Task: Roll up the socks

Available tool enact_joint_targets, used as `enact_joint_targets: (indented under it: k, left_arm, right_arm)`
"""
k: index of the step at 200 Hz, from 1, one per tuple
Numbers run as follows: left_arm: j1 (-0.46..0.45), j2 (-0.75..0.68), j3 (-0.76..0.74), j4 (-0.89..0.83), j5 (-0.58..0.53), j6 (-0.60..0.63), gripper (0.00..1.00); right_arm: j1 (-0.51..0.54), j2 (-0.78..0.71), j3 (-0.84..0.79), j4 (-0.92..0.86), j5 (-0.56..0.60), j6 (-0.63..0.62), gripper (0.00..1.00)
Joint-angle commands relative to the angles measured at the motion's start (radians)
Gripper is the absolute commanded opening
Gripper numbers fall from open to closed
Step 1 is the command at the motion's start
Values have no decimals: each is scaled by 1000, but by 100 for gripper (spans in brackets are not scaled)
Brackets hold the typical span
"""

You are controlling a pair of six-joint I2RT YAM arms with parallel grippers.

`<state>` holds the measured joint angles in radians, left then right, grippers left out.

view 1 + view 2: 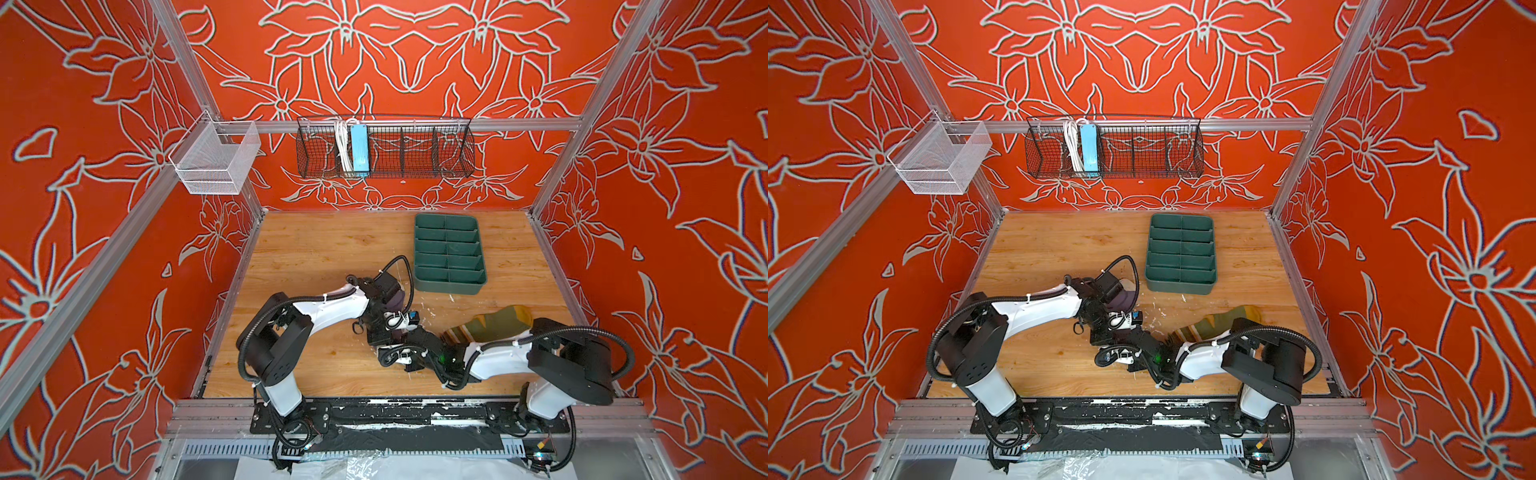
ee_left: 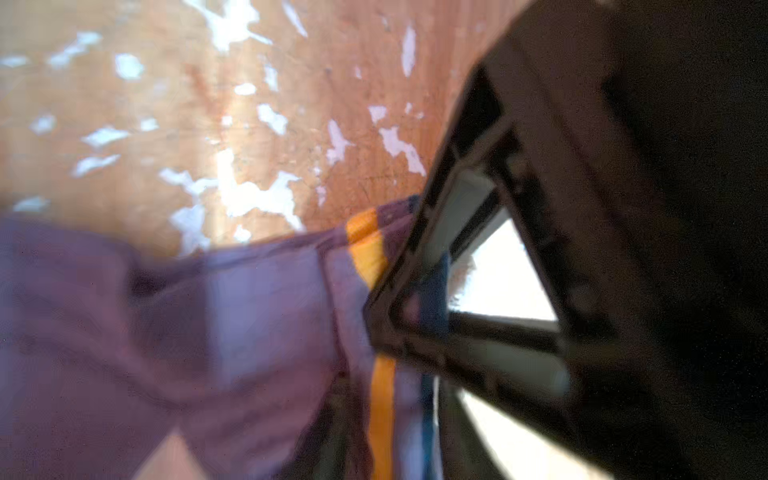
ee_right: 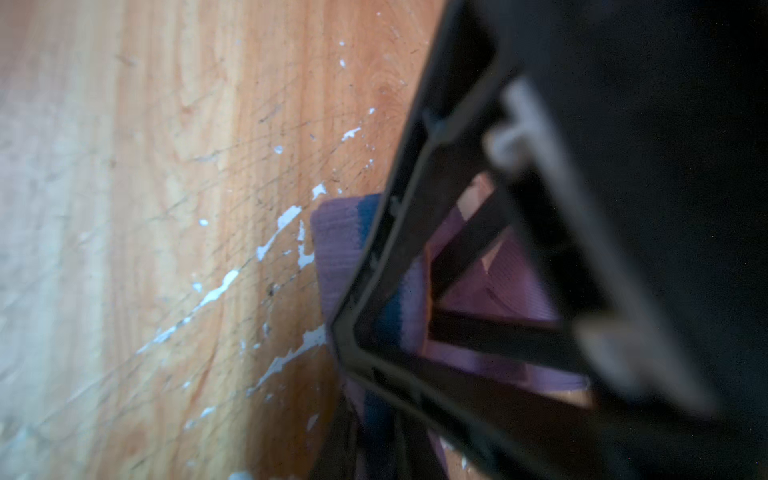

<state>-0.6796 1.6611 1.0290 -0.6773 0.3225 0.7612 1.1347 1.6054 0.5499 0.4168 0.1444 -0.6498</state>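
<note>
The purple sock (image 2: 249, 311) lay mid-table, its striped cuff pinched by the right gripper (image 3: 349, 374). Whether the left gripper (image 2: 357, 365) gripped it was unclear. The olive sock (image 1: 498, 322) lay at its 3 o'clock.

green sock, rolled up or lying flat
Flat, not rolled: the green sock lies spread on the table, its stripes and mustard toe showing.

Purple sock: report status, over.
Right claw pinching purple sock, striped end. Left claw on it too, grip unclear. Olive sock flat, partly behind right arm. Nothing blocking.
</note>
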Motion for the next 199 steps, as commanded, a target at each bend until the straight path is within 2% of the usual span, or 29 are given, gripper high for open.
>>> enact_joint_targets:
  k: [1, 19, 48, 61, 78, 90, 107, 135, 162, 189, 199]
  left_arm:
    - [9, -144, -59, 93, -21, -6, 50]
    - [20, -285, -154, 237, -95, -35, 61]
    - [34, -550, -324, 492, -369, -58, 74]
    - [53, -682, -377, 569, -467, -47, 76]
    - [96, -858, -411, 583, -502, -46, 80]
    - [118, -967, -422, 558, -485, -36, 81]
    - [128, -1097, -419, 462, -402, 23, 81]
    - [129, -1209, -348, 316, -273, 116, 81]
    - [129, -1209, -260, 249, -170, 145, 79]
    - [126, -1139, -241, 136, 74, 274, 78]
    - [117, -1091, -241, 77, 119, 312, 78]
  right_arm:
    - [-13, -26, 24, -228, -80, -1, 0]
    - [-26, -49, 43, -306, -136, 8, 0]
    - [-46, -71, 108, -446, -217, 10, 0]
    - [-66, -67, 152, -525, -269, 14, 0]
    - [-104, -52, 218, -624, -352, 22, 0]
    - [-136, -36, 257, -684, -421, 24, 0]
    - [-180, -3, 313, -753, -505, 25, 0]
    - [-246, 93, 436, -893, -640, 7, 0]
    - [-283, 209, 571, -1042, -726, -15, 0]
    - [-302, 286, 645, -1112, -753, -21, 0]
    - [-308, 306, 663, -1123, -755, -26, 0]
